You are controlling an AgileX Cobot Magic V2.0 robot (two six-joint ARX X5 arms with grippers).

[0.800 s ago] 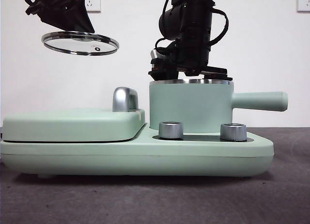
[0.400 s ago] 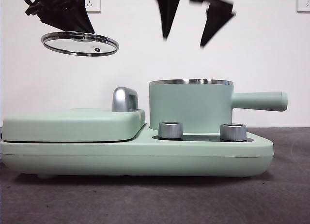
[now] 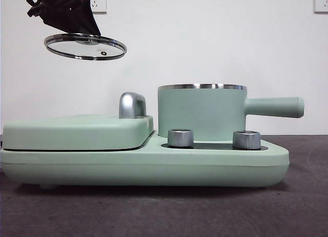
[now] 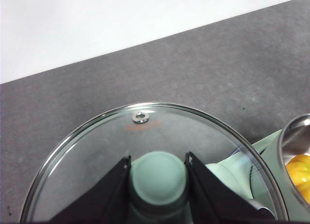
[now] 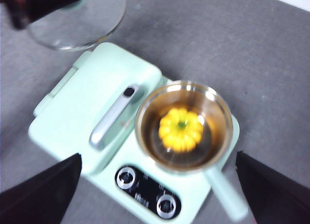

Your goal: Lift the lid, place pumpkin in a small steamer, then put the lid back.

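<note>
My left gripper (image 4: 159,162) is shut on the mint-green knob (image 4: 159,179) of the glass lid (image 4: 145,132). It holds the lid (image 3: 84,46) in the air, high at the left of the front view and above the griddle side. The yellow-orange pumpkin (image 5: 181,128) sits inside the small steamer (image 5: 184,125), stem up. From the front, the steamer (image 3: 202,111) stands uncovered with its long handle (image 3: 274,107) pointing right, and its wall hides the pumpkin. My right gripper (image 5: 158,155) hangs high above the steamer, open and holding nothing. It is out of the front view.
The steamer stands on a wide mint-green appliance base (image 3: 143,163) with two chrome knobs (image 3: 180,137) (image 3: 246,139). Beside the steamer lies a flat griddle cover (image 3: 77,130) with a chrome handle (image 3: 132,105). Dark grey tabletop (image 3: 164,211) surrounds the base.
My right gripper has risen from the steamer's rim and left the front view. The lid has stayed in the same place in my left gripper.
</note>
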